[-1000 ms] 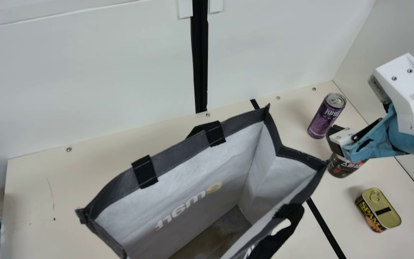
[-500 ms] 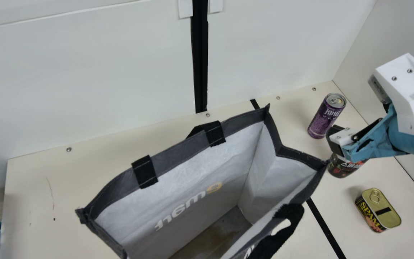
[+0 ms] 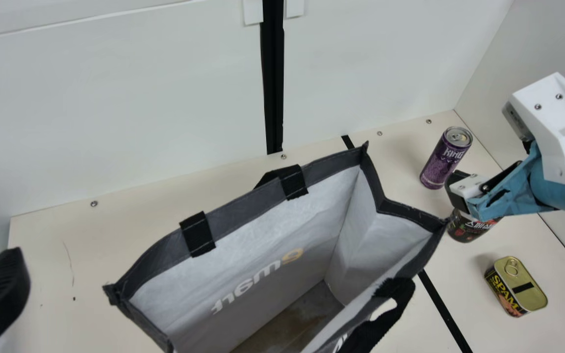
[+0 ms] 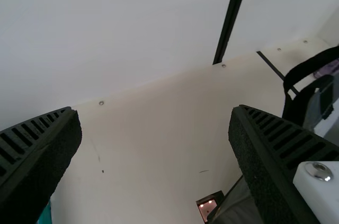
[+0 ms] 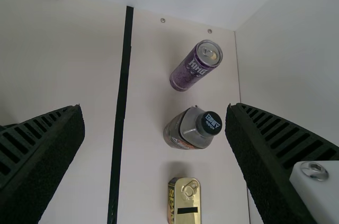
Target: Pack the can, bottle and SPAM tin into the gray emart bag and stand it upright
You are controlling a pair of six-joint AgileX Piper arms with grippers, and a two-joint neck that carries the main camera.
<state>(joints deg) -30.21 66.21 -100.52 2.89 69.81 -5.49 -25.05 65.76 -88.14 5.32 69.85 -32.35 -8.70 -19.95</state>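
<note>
Main view, can [image 3: 442, 164], bottle [image 3: 468, 229], SPAM tin [image 3: 520, 289] beside bag [image 3: 243, 207]

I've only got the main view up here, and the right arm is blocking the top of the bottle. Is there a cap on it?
Observer: Yes, the right wrist view shows a black cap on the bottle.
Operator: Good. From my angle I can't judge the right hand. Is it closed on the bottle?
Observer: No, in the right wrist view it is wide open, not gripping the bottle.
</note>
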